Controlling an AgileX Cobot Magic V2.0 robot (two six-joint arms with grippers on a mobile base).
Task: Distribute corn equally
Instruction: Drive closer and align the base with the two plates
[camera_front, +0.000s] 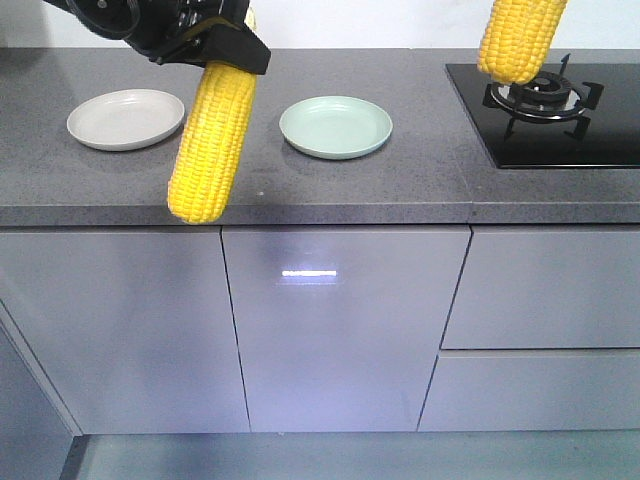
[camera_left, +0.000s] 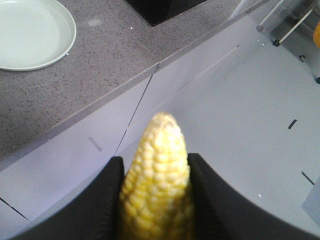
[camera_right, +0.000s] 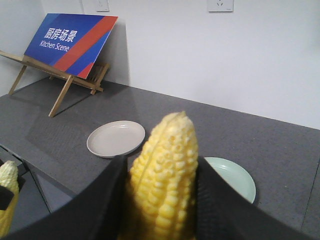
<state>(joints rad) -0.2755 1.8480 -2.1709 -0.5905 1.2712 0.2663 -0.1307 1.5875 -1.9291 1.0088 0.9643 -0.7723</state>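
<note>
Each gripper holds one yellow corn cob. My left gripper (camera_front: 215, 48) is shut on a cob (camera_front: 210, 140) that hangs tip down in front of the counter edge, between the two plates; the same cob (camera_left: 157, 175) fills the left wrist view between the black fingers (camera_left: 100, 200). A second cob (camera_front: 518, 38) hangs at the top right over the stove burner, its gripper out of the front view. In the right wrist view my right gripper (camera_right: 160, 170) is shut on that cob (camera_right: 165, 175).
A white plate (camera_front: 125, 118) and a pale green plate (camera_front: 336, 126) lie on the grey counter (camera_front: 400, 180). A black gas hob (camera_front: 560, 110) is at the right. A blue kitchen sign (camera_right: 70, 40) rests on a wooden stand. Grey cabinet doors (camera_front: 340, 330) are below.
</note>
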